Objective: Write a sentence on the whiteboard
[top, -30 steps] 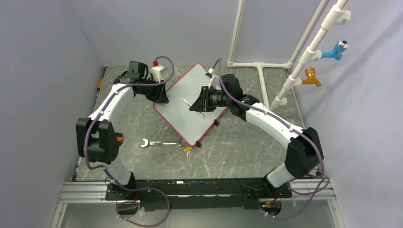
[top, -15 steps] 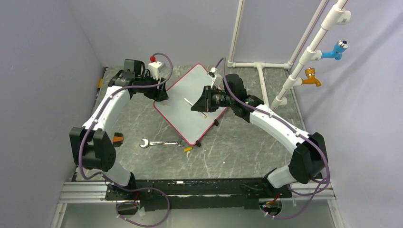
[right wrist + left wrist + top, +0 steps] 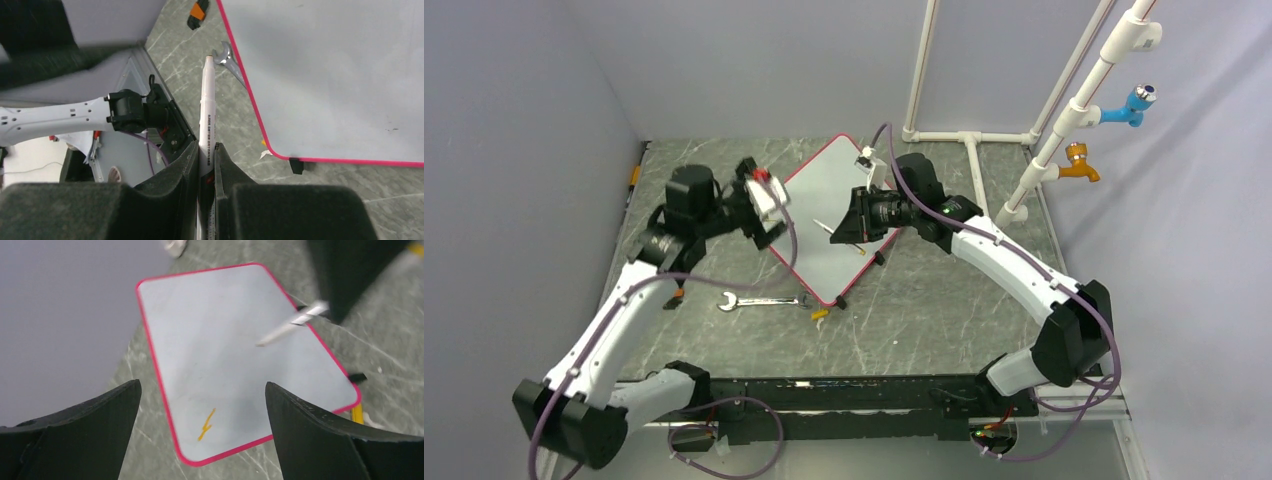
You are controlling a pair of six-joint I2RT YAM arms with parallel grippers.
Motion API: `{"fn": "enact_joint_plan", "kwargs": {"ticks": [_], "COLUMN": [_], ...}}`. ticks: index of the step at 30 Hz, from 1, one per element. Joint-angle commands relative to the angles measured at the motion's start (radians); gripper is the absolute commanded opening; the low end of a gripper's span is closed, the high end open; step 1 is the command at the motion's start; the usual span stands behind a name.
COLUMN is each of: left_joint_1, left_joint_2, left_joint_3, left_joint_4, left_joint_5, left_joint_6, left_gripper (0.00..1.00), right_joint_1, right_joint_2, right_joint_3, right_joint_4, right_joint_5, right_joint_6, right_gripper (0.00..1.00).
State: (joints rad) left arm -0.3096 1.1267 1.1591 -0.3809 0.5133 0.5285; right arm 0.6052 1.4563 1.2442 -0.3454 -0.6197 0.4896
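Observation:
The whiteboard (image 3: 829, 200) lies at an angle on the table, white with a pink rim and black edge clips (image 3: 296, 165). A small orange mark (image 3: 206, 424) sits near its corner. My right gripper (image 3: 848, 226) is over the board, shut on a white marker (image 3: 206, 110). The marker (image 3: 824, 225) points left across the board, and I cannot tell whether its tip touches. My left gripper (image 3: 762, 205) hovers above the board's left edge, jaws wide open and empty. In the left wrist view the gripper (image 3: 202, 385) frames the board (image 3: 225, 350) and the marker (image 3: 292, 325).
A steel wrench (image 3: 764, 300) and a small yellow piece (image 3: 820, 315) lie in front of the board. White pipes (image 3: 969, 140) with a blue tap (image 3: 1129, 107) and an orange tap (image 3: 1079, 165) stand at the back right. Grey walls close in the left and back.
My left gripper has opened wide, and the left arm has swung up and back from the board's left edge. The right gripper has stayed over the board with the marker.

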Motion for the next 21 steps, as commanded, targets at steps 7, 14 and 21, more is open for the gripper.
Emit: {"fn": "enact_joint_plan", "kwargs": {"ticks": [7,14,21], "left_joint_1": [-0.208,-0.339,-0.385], "left_joint_2": [-0.122,-0.052,0.036], "left_joint_3": [-0.111,-0.079,-0.015], "left_joint_4": [0.030,-0.004,-0.033], "left_joint_5": [0.022,-0.117,-0.192], "left_joint_6": [0.458,0.548,0.601], "left_gripper": [0.93,0.79,0.61], "right_joint_1": [-0.002,0.001,0.002], "right_joint_2": [-0.043,-0.058,-0.066], "right_joint_3": [0.122,0.125,0.127], "right_joint_4": [-0.108,-0.104,-0.126], "right_joint_5": [-0.074,-0.083,-0.075], "right_joint_6": [-0.082,-0.075,-0.089], "right_gripper": [0.00,0.00,0.00]}}
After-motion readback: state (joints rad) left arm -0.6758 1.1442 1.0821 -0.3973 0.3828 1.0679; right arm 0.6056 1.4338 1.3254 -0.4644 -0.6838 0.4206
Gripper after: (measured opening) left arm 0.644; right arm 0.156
